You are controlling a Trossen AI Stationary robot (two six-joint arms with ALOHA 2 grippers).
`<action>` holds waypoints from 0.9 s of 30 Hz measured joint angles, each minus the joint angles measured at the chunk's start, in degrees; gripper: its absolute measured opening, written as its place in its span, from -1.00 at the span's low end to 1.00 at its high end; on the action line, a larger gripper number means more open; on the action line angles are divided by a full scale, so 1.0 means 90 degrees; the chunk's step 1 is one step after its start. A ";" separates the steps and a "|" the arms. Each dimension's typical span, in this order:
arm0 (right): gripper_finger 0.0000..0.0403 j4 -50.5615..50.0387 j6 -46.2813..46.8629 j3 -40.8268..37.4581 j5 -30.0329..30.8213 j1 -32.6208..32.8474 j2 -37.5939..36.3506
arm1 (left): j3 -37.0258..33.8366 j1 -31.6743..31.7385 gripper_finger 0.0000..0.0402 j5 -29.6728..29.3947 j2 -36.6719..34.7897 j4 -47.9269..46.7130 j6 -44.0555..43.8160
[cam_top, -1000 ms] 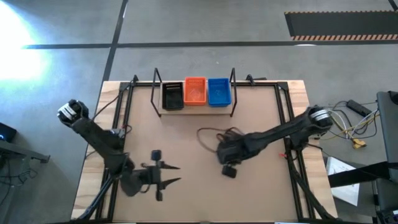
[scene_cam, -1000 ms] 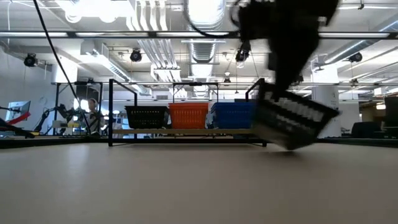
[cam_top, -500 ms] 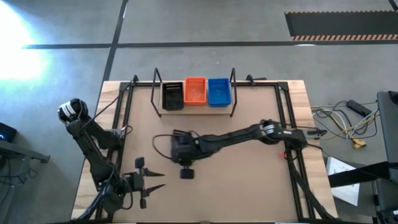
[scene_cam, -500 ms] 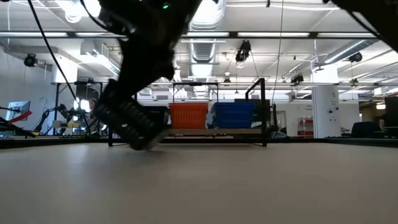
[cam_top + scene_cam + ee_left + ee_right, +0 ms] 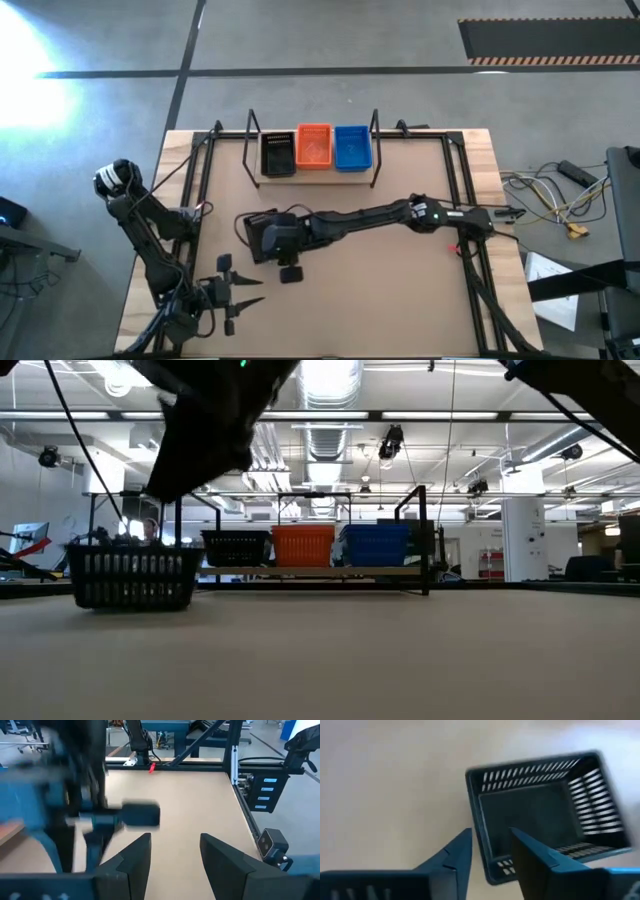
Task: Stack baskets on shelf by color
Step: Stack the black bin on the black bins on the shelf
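Note:
Three baskets stand side by side on the shelf [image 5: 312, 176] at the table's far edge: black [image 5: 278, 154], orange [image 5: 314, 146] and blue [image 5: 352, 147]. Another black basket [image 5: 254, 233] stands on its base on the table's left half, also in the low view [image 5: 135, 578]. My right gripper [image 5: 490, 832] is open above it, with one finger inside the basket and one outside its side wall [image 5: 479, 827]. My left gripper [image 5: 175, 850] is open and holds nothing, near the table's near left corner [image 5: 248, 291]. My right gripper comes at the black basket from above, its fingers standing on either side of one side wall [image 5: 481, 845]. A gap shows between the inner finger [image 5: 530, 852] and the wall. Whether the outer finger [image 5: 455, 852] touches the wall, I cannot tell. The basket stands level on the table.
Black frame rails [image 5: 456, 170] run along the table's left and right sides. The right arm [image 5: 380, 214] reaches across the middle of the table. Bare tabletop [image 5: 400, 290] lies in the near right part. Cables [image 5: 575, 205] lie on the floor right of the table.
My right gripper has carried the black basket from the table's middle toward its left edge and lowered it. The basket hung tilted under the gripper then and now stands level on its base. My left gripper has drawn back toward the near left corner.

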 joint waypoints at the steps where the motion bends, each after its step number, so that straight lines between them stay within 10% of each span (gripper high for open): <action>1: -0.39 -0.0072 -0.0064 -0.0002 0.0023 0.0030 -0.0091 | 0.0000 -0.0007 -0.23 0.0004 0.0000 0.0002 -0.0002; 8: -0.31 -0.0449 -0.0081 -0.0528 0.0189 0.0623 -0.0571 | -0.0002 -0.0017 -0.23 0.0005 0.0000 0.0009 -0.0019; 16: -0.49 0.0313 0.0678 -0.3134 0.2138 0.1674 -0.1755 | 0.0007 -0.0004 -0.23 0.0005 0.0315 0.0093 -0.0034; 27: -0.74 0.5739 0.1749 -0.8448 0.2419 0.2401 -0.4544 | 0.0027 0.0584 -0.23 -0.0069 0.0985 0.0679 -0.0162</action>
